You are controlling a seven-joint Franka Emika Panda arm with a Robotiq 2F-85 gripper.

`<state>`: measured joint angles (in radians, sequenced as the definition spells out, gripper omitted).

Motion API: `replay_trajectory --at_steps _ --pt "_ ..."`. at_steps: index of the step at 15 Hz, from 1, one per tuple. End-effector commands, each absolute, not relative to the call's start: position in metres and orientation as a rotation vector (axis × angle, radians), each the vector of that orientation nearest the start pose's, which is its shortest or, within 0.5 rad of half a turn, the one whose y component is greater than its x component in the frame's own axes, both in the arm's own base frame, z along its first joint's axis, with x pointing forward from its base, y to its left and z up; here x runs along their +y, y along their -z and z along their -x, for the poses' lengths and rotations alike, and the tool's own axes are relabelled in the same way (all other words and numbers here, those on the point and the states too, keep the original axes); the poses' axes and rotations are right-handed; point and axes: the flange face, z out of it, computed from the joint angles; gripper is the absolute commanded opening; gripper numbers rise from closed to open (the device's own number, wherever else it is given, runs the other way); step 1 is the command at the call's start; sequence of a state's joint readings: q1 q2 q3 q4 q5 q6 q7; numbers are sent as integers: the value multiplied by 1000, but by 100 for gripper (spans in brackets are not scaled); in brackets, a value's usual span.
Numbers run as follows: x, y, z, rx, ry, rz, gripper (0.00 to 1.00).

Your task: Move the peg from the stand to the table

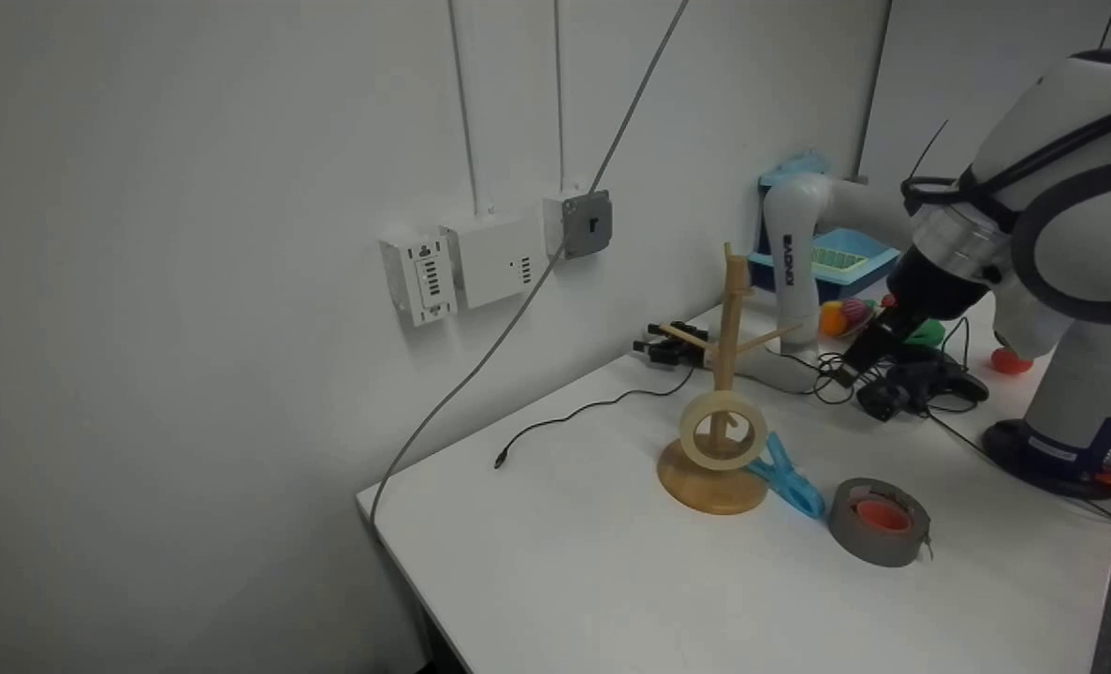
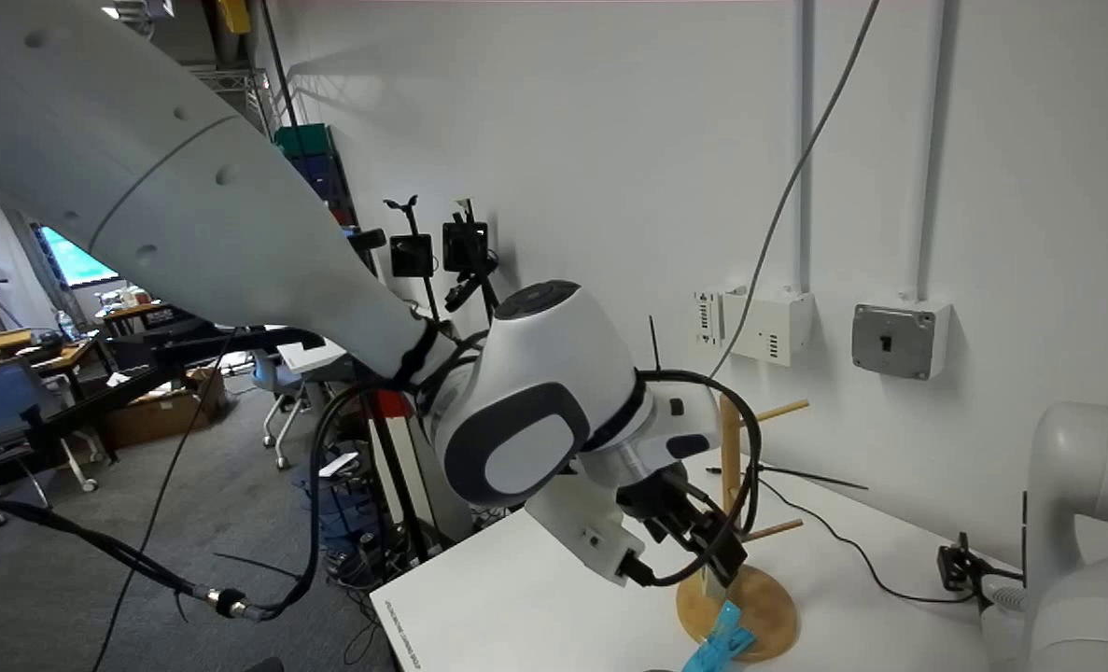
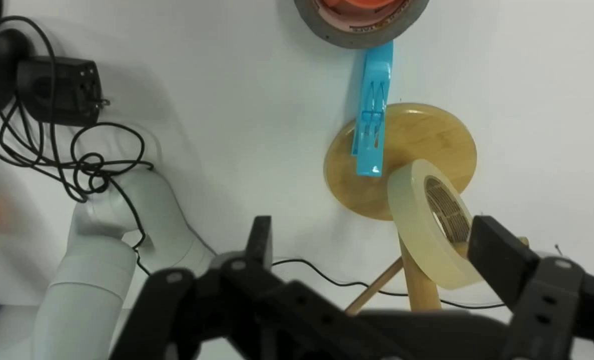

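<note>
The light-blue peg (image 1: pixel 794 487) looks like a clothes clip. It leans with one end over the round base of the stand (image 1: pixel 691 491) and the other end beside the grey tape roll. It also shows in the wrist view (image 3: pixel 374 107) and in an exterior view (image 2: pixel 720 644). The stand's wooden rod has side branches, and a cream tape roll (image 3: pixel 412 215) hangs on one. The white table (image 1: pixel 564 552) lies underneath. My gripper (image 3: pixel 377 240) is open and appears empty. In an exterior view my gripper (image 1: pixel 855 370) is above the table, apart from the peg.
The grey tape roll (image 1: pixel 869 543) with an orange core stands right beside the peg. A second white arm (image 1: pixel 794 271) stands at the back. Black cables and a black device (image 1: pixel 929 382) lie on the table. The stand's branches (image 2: pixel 773 530) stick out sideways.
</note>
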<state>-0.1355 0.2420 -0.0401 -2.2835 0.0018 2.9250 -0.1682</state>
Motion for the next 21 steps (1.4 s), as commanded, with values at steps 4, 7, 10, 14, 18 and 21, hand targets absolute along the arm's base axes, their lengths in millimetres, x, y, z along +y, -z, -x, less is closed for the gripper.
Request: replay_trajectory --at_steps 4,7,10,14,18,21 --pt "-87 -347 -550 3 726 3123 100" --pt "-78 -364 -549 9 787 3088 100" --pt "-65 -378 -548 12 835 3053 100" --pt "-54 -392 -545 29 878 3020 100" --pt "-55 -405 -540 56 912 2998 100" --pt "-55 -400 -548 74 895 3004 100"
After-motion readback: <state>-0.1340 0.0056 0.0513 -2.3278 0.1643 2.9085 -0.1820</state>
